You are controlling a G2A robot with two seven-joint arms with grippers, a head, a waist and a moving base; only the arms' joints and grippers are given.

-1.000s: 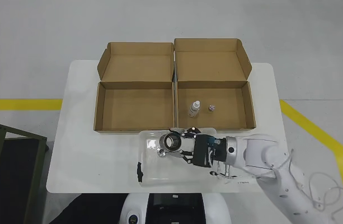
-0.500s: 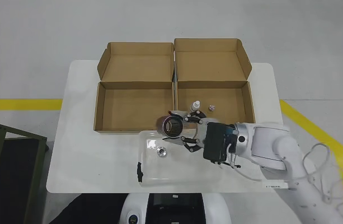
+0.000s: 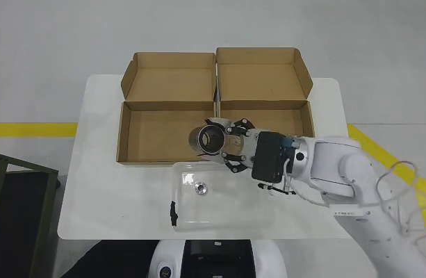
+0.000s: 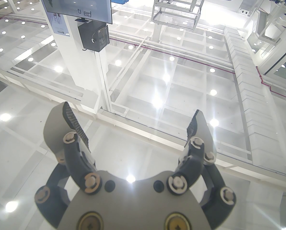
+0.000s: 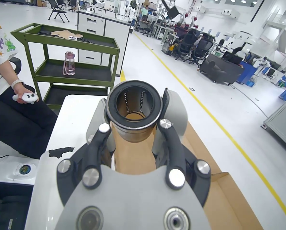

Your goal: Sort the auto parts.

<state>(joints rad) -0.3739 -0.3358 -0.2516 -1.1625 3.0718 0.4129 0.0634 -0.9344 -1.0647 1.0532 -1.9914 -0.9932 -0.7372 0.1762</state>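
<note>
The right gripper's [image 5: 134, 120] two fingers [image 5: 175, 111] are closed against the sides of a metal bearing [image 5: 134, 111]. It is a short steel sleeve with a dark ring at its open end, and thin grooves run down inside the bore. From above, the right gripper [image 3: 223, 144] holds the bearing [image 3: 211, 139] off the surface with its open end tilted upward. It hangs above the left box [image 3: 157, 135], close to the wall that box shares with the right box [image 3: 299, 125]. Brown cardboard shows directly under the sleeve in the right wrist view.

The two cardboard boxes stand side by side, touching, on the far half of the worktop [image 3: 94, 174], with their lids folded back toward the far edge. A clear tray [image 3: 219, 212] lies along the near edge, just in front of the boxes. A small metal part [image 3: 200, 186] sits in the tray's left half. A black scrap [image 3: 172, 212] lies at the tray's left side, toward the near edge.

The left gripper [image 4: 131, 118] points up at the ceiling. Its ridged fingers [image 4: 71, 120] are spread wide apart with nothing between them.
</note>
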